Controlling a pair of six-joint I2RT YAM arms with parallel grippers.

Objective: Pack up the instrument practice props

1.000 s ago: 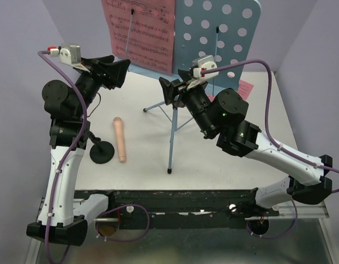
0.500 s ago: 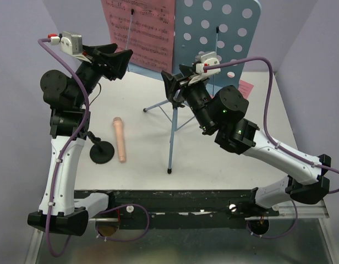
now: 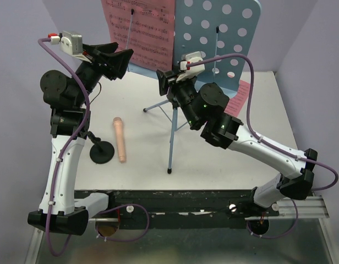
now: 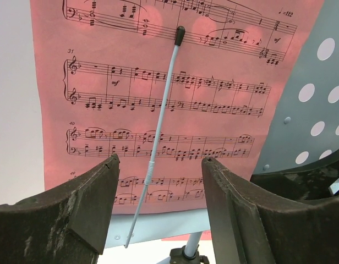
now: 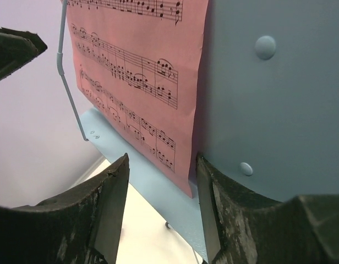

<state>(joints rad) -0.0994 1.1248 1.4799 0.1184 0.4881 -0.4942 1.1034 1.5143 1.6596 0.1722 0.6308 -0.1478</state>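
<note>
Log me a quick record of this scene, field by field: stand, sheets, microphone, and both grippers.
music stand: blue, upright, at the back
sheet music: pink, on the stand's left half
second page: pink, lying flat right of the stand, partly hidden
microphone: lying flat beside the black mic stand
left gripper: open, facing the sheet
right gripper: open, at the sheet's lower right corner

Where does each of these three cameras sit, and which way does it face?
Top external: above and behind the arms, looking down on the table; both arms show.
Left wrist: on the left gripper, facing the pink page; its two fingers show below.
Right wrist: on the right gripper, facing the page's right edge and the music stand; fingers below.
Shared: all three show page and stand.
</note>
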